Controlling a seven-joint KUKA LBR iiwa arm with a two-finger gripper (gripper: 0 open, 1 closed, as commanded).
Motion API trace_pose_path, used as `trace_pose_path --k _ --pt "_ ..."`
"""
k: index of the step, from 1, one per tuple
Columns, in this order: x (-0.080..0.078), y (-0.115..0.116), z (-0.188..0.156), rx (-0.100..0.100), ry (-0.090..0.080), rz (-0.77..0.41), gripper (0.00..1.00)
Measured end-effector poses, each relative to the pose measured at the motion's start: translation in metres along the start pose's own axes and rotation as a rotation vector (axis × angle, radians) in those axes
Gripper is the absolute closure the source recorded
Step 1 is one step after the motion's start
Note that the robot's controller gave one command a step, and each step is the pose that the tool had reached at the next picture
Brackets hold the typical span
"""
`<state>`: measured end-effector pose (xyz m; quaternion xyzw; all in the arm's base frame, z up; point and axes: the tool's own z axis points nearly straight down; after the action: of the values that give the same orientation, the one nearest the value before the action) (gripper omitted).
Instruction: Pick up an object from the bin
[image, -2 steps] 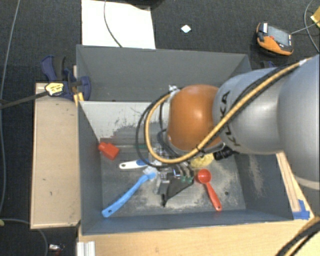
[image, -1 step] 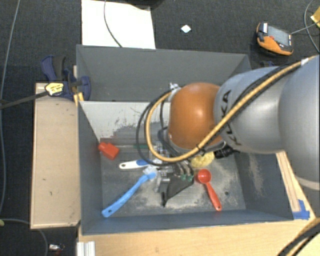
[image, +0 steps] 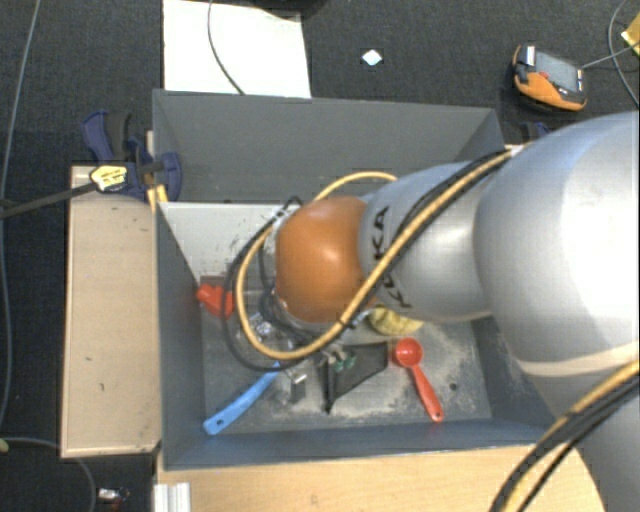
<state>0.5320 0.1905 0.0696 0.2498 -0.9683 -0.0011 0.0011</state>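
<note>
Blue tool (image: 238, 404) nr bin (image: 320, 447) front edge

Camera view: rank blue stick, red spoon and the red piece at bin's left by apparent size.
blue stick and red spoon: look alike, not ranked.
red piece: smallest, but partly hidden.

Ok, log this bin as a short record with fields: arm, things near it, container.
arm: reaches in from the right, orange wrist cover over the middle-left of the floor
below cover: black angular piece, blue stick-like tool
right of cover: red spoon, yellow lump
left of cover: small red piece
container: grey metal bin
</note>
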Motion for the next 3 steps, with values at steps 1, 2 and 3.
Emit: trace_pose_path --k 1,2,3 --pt "-0.001 -0.115 -0.001 0.001 -0.001 0.462 0.00" --pt "0.030 -0.019 -0.001 -0.002 -0.005 0.080 0.00" --pt "-0.024 -0.072 -0.002 0.005 -0.008 0.126 0.00"
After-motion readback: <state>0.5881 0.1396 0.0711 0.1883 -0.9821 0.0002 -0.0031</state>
